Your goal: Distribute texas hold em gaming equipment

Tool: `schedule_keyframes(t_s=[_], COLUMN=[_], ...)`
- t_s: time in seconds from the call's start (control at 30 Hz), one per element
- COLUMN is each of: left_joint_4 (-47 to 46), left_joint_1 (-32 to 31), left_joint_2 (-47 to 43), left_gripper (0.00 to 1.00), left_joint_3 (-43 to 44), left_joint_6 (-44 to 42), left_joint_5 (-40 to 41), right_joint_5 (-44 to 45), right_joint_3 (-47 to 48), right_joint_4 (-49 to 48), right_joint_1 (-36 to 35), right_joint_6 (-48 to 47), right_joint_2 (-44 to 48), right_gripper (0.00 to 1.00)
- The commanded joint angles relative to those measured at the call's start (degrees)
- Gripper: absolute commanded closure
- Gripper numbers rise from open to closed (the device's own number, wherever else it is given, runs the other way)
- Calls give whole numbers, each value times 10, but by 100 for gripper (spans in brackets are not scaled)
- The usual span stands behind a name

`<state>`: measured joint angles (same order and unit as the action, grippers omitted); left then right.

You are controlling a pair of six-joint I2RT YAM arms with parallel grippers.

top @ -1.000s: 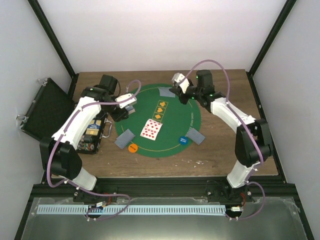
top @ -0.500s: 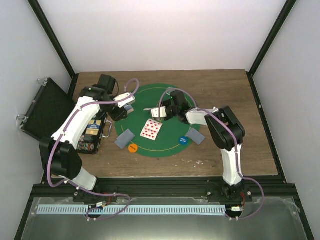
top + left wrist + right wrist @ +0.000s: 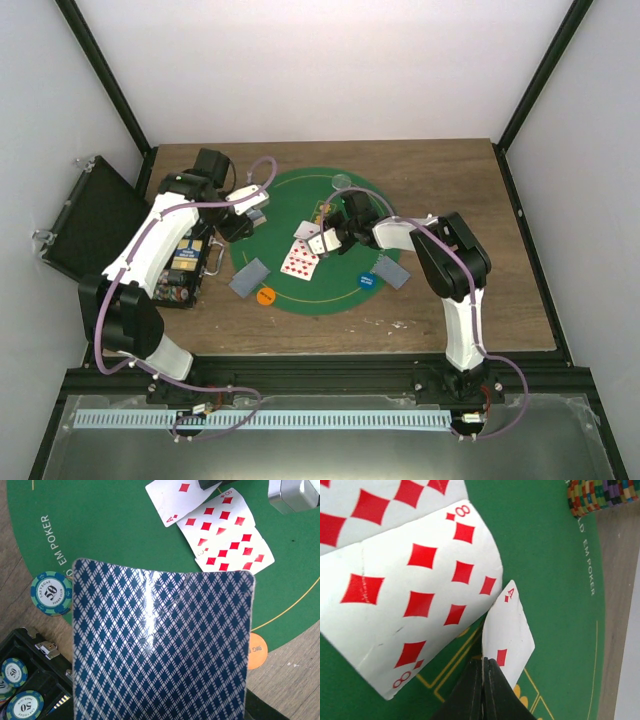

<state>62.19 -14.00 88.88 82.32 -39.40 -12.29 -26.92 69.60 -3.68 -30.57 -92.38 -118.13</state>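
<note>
White-walled enclosure, wooden table (image 3: 431,303), round green felt mat (image 3: 300,195) at centre, open black case (image 3: 185,265) just left of the mat.

Top view: left gripper (image 3: 255,212) sits at the mat's left edge. The right gripper (image 3: 325,235) is over the middle, at the face-up cards (image 3: 300,262). One face-down card (image 3: 249,277) lies at the near-left rim and a second face-down card (image 3: 392,270) at the near-right. Orange disc (image 3: 265,296) and blue disc (image 3: 367,281) sit at the near rim, clear disc (image 3: 342,182) at the far rim.

Left wrist view: blue-backed card (image 3: 160,645) fills the lower frame, bowed across its width. The fingers are hidden behind it, part shut on its near end. Beyond it, the ace of diamonds (image 3: 177,497) lies beside the eight of diamonds (image 3: 215,520).

Right wrist view: black fingers (image 3: 470,690) are pressed together on the ace's short edge. Cannot tell whether its far corner touches the felt.

Judgement: the cards are very light, thin, springy and slick. Flat on felt they give no purchase, so take an edge or raised corner and pinch lightly, since they bend and may slip. The discs are stiff; grip across the rim.
</note>
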Motion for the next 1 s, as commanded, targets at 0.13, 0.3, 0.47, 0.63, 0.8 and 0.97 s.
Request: schedule_keyframes(t_s=[0.13,0.3,0.47,0.63,0.8,0.97], left_joint_4=[-4,-4,-3,-3,-3,-3], left_joint_1=[4,4,5,5,5,5], left_joint_2=[9,9,7,6,3,2], left_gripper=[56,56,55,55,55,55], left_joint_3=[3,3,1,2,1,1], left_joint_6=[-2,-2,-3,-3,-4,-5], left_joint_5=[-12,-11,-9,-9,-9,-9], right_joint_5=[5,11,13,11,-2,7], right_joint_3=[12,5,0,-9,-28,-32], right_joint_4=[41,42,41,39,27,22], right_joint_1=[8,8,12,15,17,18], right_joint_6=[-42,-58,-65,-79,-88,-92], right_joint_2=[22,22,23,31,46,55], right_gripper=[99,99,99,89,78,65])
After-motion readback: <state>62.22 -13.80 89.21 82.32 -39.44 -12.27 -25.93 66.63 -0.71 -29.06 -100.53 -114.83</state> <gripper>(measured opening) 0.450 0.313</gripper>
